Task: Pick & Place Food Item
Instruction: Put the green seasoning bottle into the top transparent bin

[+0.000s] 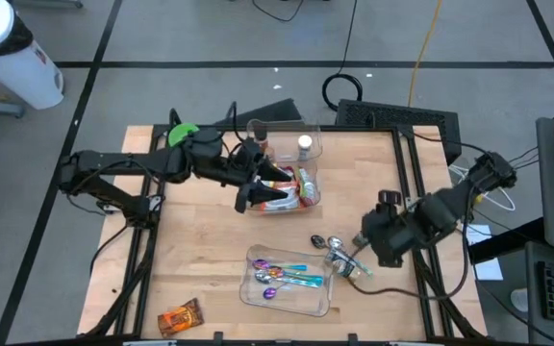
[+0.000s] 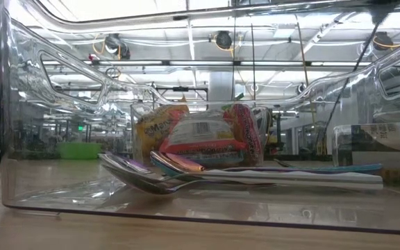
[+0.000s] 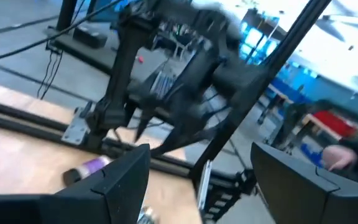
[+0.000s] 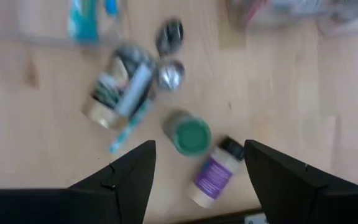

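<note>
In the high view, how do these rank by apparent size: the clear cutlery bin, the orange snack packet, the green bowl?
1. Clear plastic cutlery bin, clearly largest.
2. Orange snack packet and green bowl: look alike; the left arm partly hides the bowl, so I leave them unranked.

The clear cutlery tray point(image 1: 291, 281) stands on the wooden table point(image 1: 190, 250) and holds several spoons point(image 1: 282, 277). Beside the tray, a green-capped jar point(image 4: 190, 134) and a purple-label bottle point(image 4: 213, 172) lie on the wood. Far from the tray, a green bowl point(image 1: 182, 134) sits at the table's corner.
</note>
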Motion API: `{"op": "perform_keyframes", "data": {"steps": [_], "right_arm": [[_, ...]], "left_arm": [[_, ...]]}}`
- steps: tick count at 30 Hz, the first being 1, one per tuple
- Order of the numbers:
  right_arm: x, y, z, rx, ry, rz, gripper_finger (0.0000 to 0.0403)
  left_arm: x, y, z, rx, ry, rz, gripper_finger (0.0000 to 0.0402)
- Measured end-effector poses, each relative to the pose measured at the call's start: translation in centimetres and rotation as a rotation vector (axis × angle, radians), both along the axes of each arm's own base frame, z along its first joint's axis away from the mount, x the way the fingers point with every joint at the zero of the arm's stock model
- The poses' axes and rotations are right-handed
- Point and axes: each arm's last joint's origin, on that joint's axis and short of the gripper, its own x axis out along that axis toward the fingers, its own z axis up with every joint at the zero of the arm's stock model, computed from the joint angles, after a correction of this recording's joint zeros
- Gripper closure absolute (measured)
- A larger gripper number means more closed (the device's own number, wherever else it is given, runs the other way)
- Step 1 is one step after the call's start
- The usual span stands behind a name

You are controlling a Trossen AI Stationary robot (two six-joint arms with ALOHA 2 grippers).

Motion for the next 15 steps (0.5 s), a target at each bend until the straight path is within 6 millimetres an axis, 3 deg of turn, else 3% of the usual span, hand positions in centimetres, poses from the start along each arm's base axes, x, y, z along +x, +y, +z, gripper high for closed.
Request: {"op": "perform_keyframes", "data": {"steps": [9,15], "right_arm": [[-1.9,-1.3,-6.5,0.191,-0.032,0.036,0.0165],[-1.4,-2.8,-8.5,0.217,-0.034,0.052,0.0165]], "left_arm": [[0.0,-2.5,1.0,-0.048,-0.096,0.069,0.0121],[-0.1,-2.7,1.4,-0.067,-0.128,0.077,0.0121]]}}
